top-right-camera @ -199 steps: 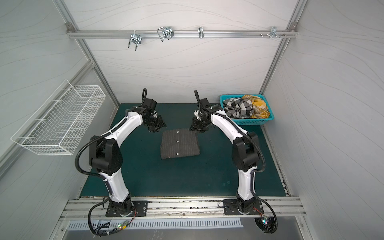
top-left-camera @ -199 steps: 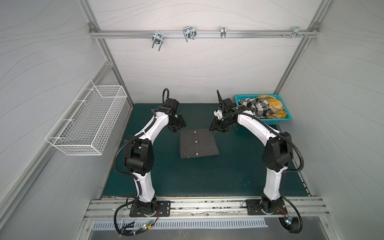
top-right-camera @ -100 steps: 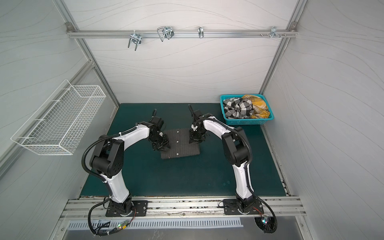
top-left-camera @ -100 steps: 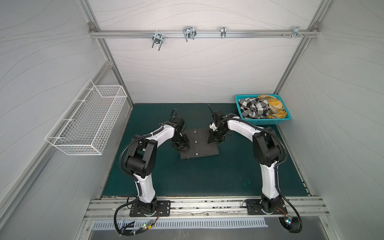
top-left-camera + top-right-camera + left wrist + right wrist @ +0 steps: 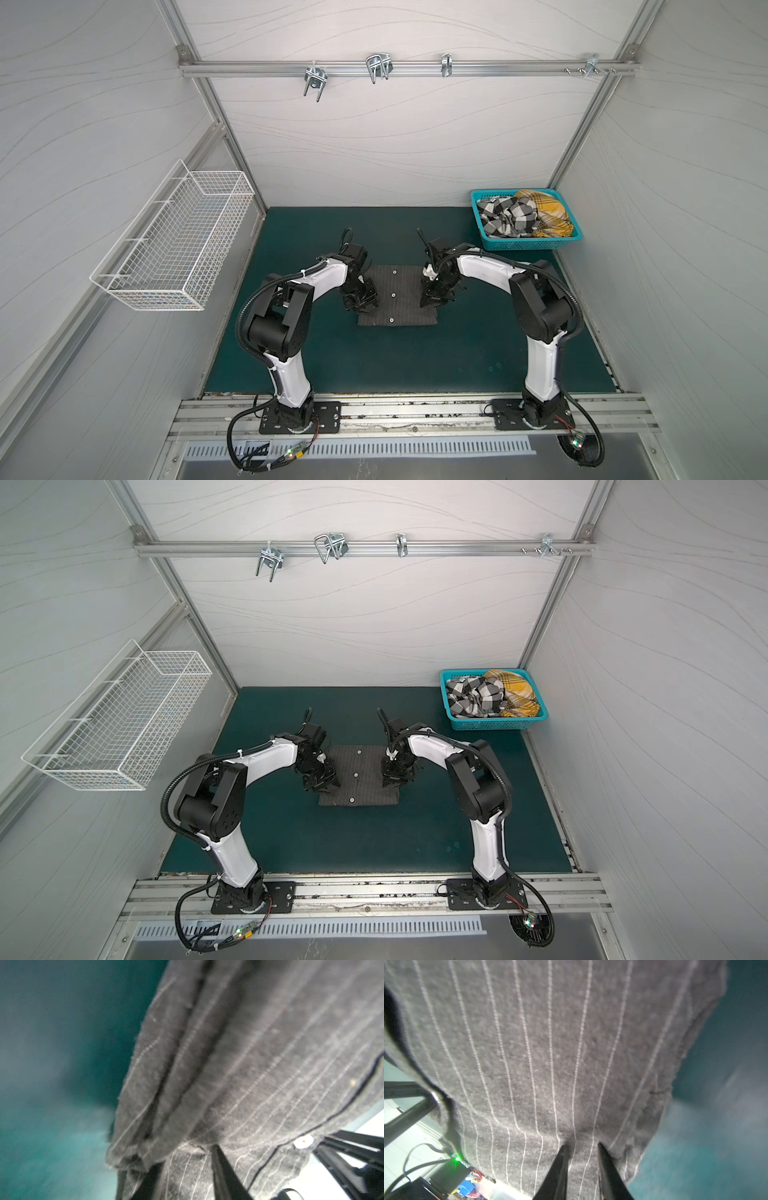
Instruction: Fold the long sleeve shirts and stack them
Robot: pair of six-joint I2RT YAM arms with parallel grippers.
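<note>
Pinstripe shirt, taken from the end effectors outward.

Nipped near its right-hand edge by right end effector. Slim black fingers close together, tips dug into the cloth, a small ridge of fabric pinched up between them.

Straddled near the opposite edge by left end effector. Fingers set wider apart, with stacked fold layers bunched between and around them. Cannot tell whether truly clamped or merely pressing down; that view is blurred.

Folded into a tidy rectangle in both top views, lying flat on the dark green counter between the two arms. Borne down upon at both sides, left end effector and right end effector each over the near half.

Dark charcoal, soft and slightly fuzzy in weave, crossed by thin pale pinstripes running front to back. Three small white buttons in a line down the middle; one button close up in the left wrist view, beside a dark placket seam.

Well apart, at the back right corner of the counter: teal basket, holding the check shirt and plaid shirt, both crumpled, side by side and touching.

On the left wall, white wire basket.
</note>
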